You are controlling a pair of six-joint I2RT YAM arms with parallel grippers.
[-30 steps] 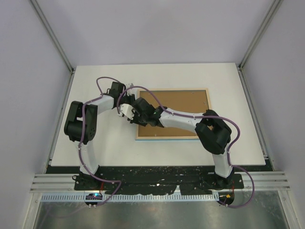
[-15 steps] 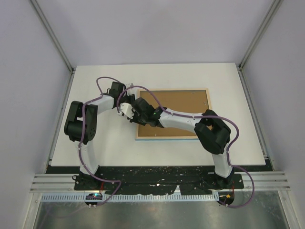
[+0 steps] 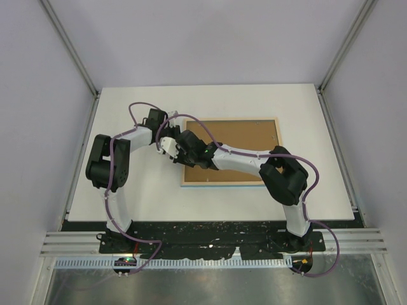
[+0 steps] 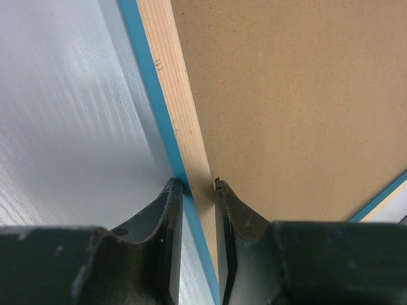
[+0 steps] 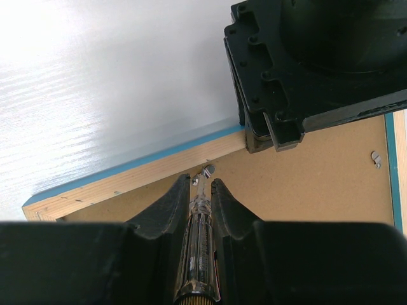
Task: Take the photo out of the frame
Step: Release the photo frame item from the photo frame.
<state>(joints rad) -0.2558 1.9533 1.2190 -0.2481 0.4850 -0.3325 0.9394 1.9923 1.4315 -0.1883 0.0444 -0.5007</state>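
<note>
Grip first: your left gripper point(image 4: 198, 186) is clamped on the frame point(image 4: 170, 95). One finger sits outside against the blue edge, and the other sits inside, where the pale wood rail meets the backing board point(image 4: 292, 108). In the left wrist view that rail runs from the top centre down to the fingers at the bottom. The white table point(image 4: 63, 101) fills the left side and the brown board fills the right.

Your right gripper point(image 5: 201, 185) is closed around a clear-handled tool point(image 5: 200, 241), which lies lengthwise between the fingers and points up the picture. Its tip sits at a small metal tab point(image 5: 207, 169) on the board, just beside the wood rail. The left gripper's black body is in the upper right of that view, on the same rail. A second tab point(image 5: 376, 158) shows at the right edge.

From above, the frame lies flat, back up, slightly right of the table's middle. Both grippers meet at its left side, near each other.
</note>
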